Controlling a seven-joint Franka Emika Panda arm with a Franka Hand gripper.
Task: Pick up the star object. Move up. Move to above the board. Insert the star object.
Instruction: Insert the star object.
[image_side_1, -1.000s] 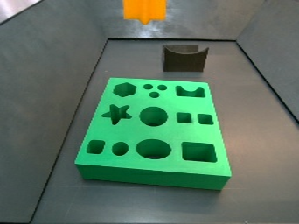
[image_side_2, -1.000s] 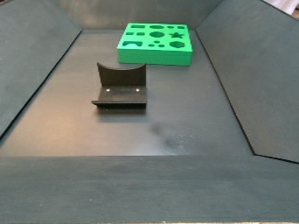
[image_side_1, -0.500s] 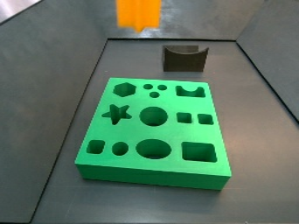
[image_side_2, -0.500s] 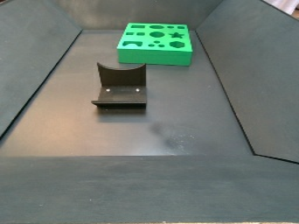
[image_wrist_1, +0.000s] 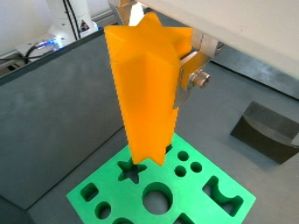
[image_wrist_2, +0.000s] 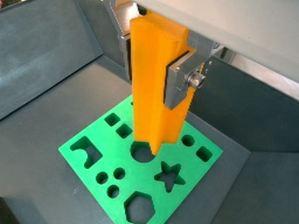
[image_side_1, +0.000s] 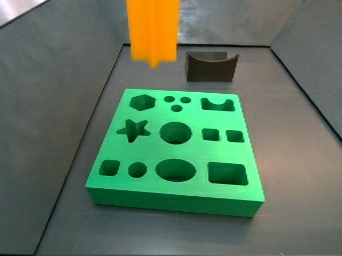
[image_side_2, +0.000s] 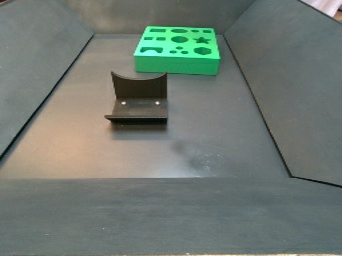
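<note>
The star object, a tall orange ridged prism, hangs upright with my gripper shut on its upper part. Silver fingers press its sides in both wrist views. Its lower end is in the air above the green board, near the star hole. In a side view the star object hangs over the board's far left part, beyond the star hole; the gripper is out of that frame. In a side view of the board neither gripper nor star object shows.
The dark fixture stands on the floor beyond the board, also seen as the fixture and the fixture. Sloping grey walls enclose the floor.
In the side view the star object has come lower and shifted slightly left, so more of its length shows now. Board and fixture have not moved.
</note>
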